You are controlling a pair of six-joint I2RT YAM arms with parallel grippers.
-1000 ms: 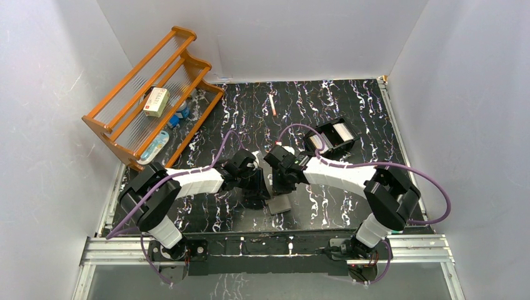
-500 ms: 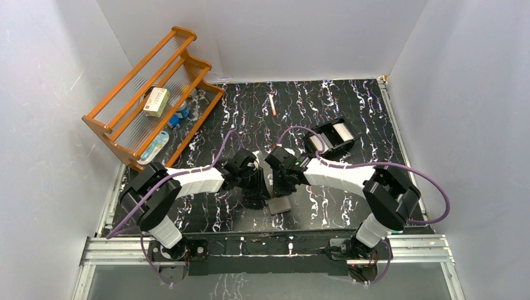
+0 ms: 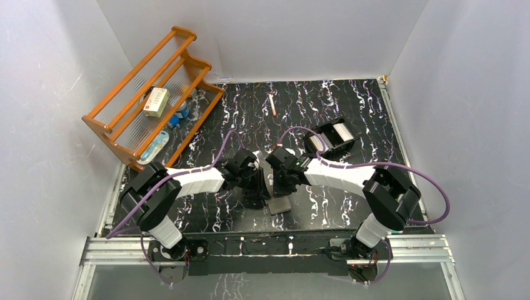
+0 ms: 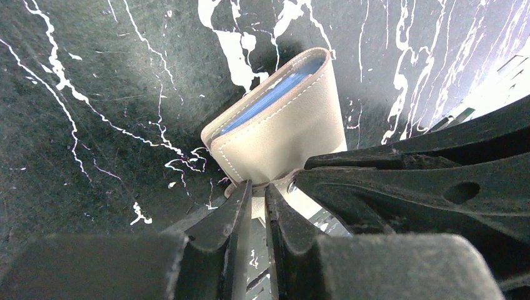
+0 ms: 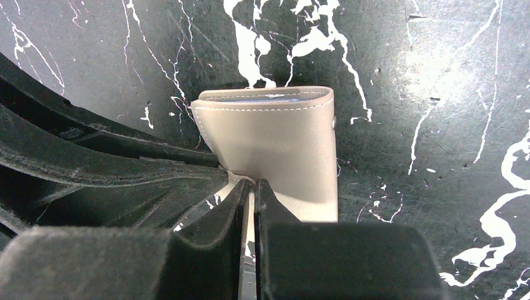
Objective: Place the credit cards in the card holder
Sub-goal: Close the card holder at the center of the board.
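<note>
1. The left gripper (image 4: 257,187) is seen with its jaws drawn almost together. They are pinched on a thin pale edge at the near end of the card holder (image 4: 281,122).
2. The right gripper (image 5: 251,185) is set just beside the left one, the two sets of fingertips close together. Its jaws are likewise closed to a slit on that same pale near edge.
3. The card holder is folded and reaches straight out beyond both sets of jaws over the black marbled table (image 3: 356,100). Its grey-beige outer face is turned up, and a blue strip is shown along the far edge, away from the jaws.
4. Whether a card is tucked inside the fold cannot be told.
5. Well apart from the jaws, behind the right wrist, a black tray (image 3: 330,139) is set. White credit cards (image 3: 340,131) are lying in it.
6. Farther behind both jaws, a thin orange stick (image 3: 272,104) is lying on the table.
7. Farthest off, behind and to the left of the left jaws, an orange wooden rack (image 3: 144,81) is placed. A cream box (image 3: 156,101) is kept on one shelf.
</note>
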